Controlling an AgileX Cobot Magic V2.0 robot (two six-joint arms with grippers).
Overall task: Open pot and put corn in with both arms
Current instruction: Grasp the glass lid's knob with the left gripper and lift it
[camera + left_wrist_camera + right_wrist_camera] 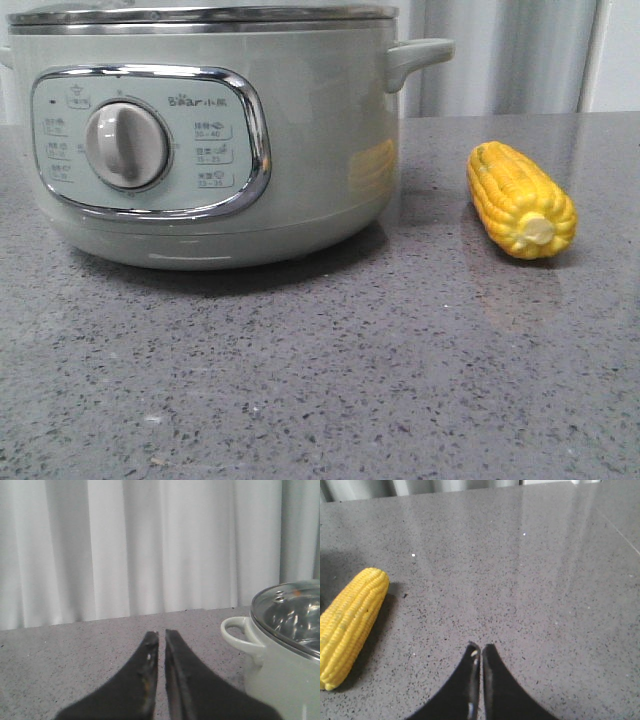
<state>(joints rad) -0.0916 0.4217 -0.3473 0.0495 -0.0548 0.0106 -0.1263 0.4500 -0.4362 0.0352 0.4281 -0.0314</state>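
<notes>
On the grey speckled counter [320, 380], nearest the front camera, nothing but bare stone. Further back, the pot [210, 140] stands left of centre, glass lid [292, 612] on, dial facing the camera. The corn [520, 198] lies to its right, apart from it, stub end forward (its yellow reflects on the pot's side). Left claw [161, 639] hangs near the pot's handle, fingers nearly together, empty. Right claw [481, 652] likewise pinched shut, empty, beside the corn. White curtain [125, 545] behind.
</notes>
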